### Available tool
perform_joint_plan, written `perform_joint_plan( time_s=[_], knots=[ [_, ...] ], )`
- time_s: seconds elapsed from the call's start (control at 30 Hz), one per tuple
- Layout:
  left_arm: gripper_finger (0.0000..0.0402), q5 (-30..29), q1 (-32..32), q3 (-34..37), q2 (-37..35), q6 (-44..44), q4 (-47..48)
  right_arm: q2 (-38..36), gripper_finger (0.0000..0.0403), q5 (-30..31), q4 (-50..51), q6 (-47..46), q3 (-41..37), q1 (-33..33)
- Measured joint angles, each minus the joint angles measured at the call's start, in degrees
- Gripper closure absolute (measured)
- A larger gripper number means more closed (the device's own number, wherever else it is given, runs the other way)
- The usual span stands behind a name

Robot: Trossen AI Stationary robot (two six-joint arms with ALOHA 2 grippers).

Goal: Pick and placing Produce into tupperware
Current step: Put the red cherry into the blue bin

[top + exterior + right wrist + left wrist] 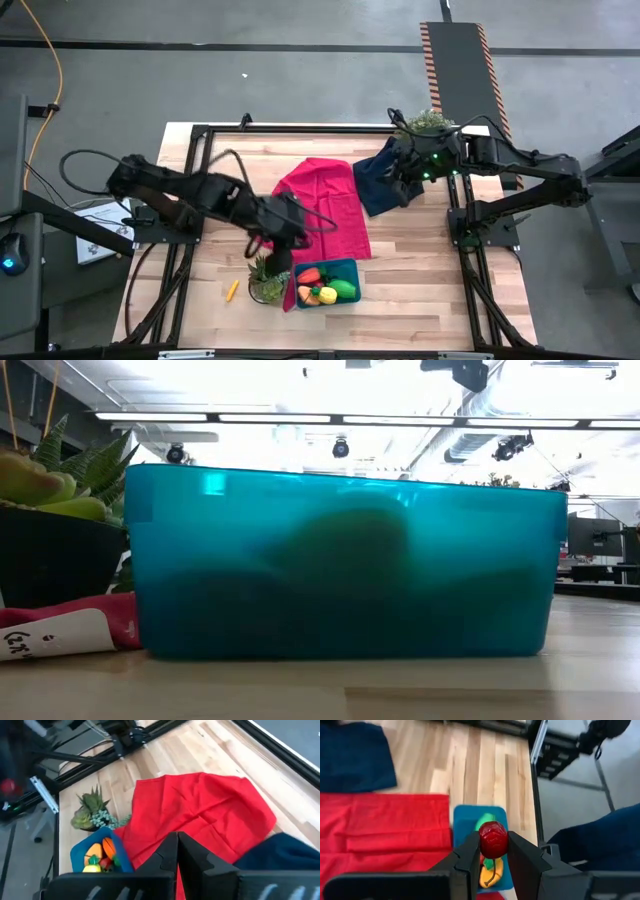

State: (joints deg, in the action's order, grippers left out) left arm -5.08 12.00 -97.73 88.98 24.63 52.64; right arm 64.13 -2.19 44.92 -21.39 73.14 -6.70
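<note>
The teal tupperware (327,283) stands near the table's near edge and fills the low view (340,560). In it lie a red-orange carrot (309,275), a green oval (343,289) and yellow and orange pieces (322,296). A thin yellow stick (232,290) lies on the wood to its left. My left gripper (283,238) hangs over the red cloth just beyond the tupperware, shut on a small dark-red round piece (493,839). My right gripper (177,845) is shut, waiting over the navy cloth (378,180) at the far right. My left gripper pinches the dark-red round piece (493,840) between its two fingers (470,855), one on either side of it. The fingers point down, slanting toward the tupperware (470,817). The piece is lifted clear, above the container's edge.
A red cloth (322,205) covers the table's middle, its near edge beside the tupperware. One potted plant (268,280) stands close on the tupperware's left, and another (425,122) at the far right corner. Bare wood lies right of the tupperware.
</note>
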Motion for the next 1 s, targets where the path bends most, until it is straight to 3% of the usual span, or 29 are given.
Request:
perform_joint_plan(
  time_s=[0.5, 0.77, 1.0],
  knots=[
    [0.0323, -0.5, 3.6, 0.1, 10.7, 2.2, -0.1, 3.0, 0.0401, 13.8, 8.6, -11.6, 0.0, 11.1],
    [0.0323, -2.0, 3.4, 0.1, 14.5, 3.7, -0.2, 5.3, 0.0401, 18.6, 11.5, -18.8, 0.0, 15.2],
    [0.0323, -2.1, 3.4, 0.0, 18.0, 4.3, -0.2, 8.5, 0.0401, 19.3, 12.6, -24.8, 0.0, 16.5]
  ],
)
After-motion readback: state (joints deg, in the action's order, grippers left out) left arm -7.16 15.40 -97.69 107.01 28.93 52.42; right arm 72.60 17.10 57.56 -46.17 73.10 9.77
